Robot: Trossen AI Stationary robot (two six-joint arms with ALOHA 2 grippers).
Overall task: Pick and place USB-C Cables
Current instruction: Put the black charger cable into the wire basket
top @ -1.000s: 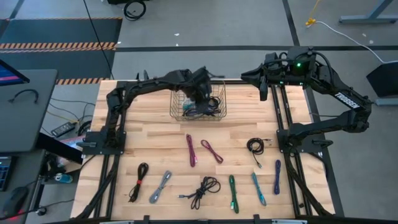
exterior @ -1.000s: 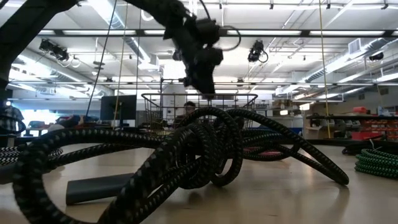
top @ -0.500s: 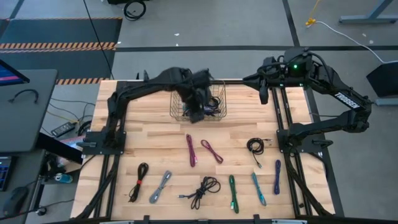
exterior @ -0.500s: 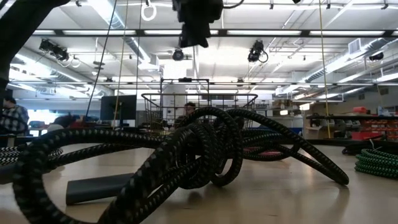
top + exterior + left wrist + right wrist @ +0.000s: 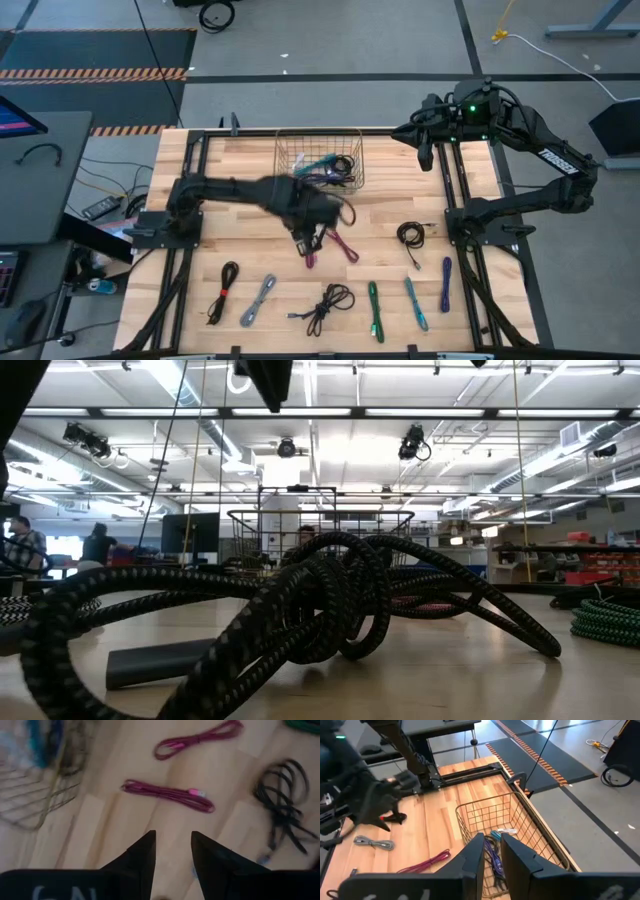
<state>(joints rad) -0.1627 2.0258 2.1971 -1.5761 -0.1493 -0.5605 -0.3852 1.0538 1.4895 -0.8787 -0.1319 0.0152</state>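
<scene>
Left gripper point(image 5: 312, 236): it hangs over the middle of the table, near the front of the wire basket point(image 5: 290, 172). The two fingers point(image 5: 142, 855) are spread a little and hold nothing.
Cables under the left fingers: two magenta cables point(image 5: 170, 795) lie on the wood just ahead of the fingertips, not touching them. A black coiled cable point(image 5: 285, 802) lies further to one side.
Cables in the basket: teal, purple and black bundles point(image 5: 330, 170) lie inside, behind the left gripper.
Cables at the front of the table: from the left, a black cable point(image 5: 224, 287), a grey one point(image 5: 257, 300), a black loose coil point(image 5: 328, 305), a green one point(image 5: 374, 310), a teal one point(image 5: 415, 302) and a purple one point(image 5: 445, 284); all well apart from both grippers.
Right gripper point(image 5: 424, 150): it waits at the far right corner of the table, beside the basket. Its fingers point(image 5: 472, 857) stand a little apart and are empty.
</scene>
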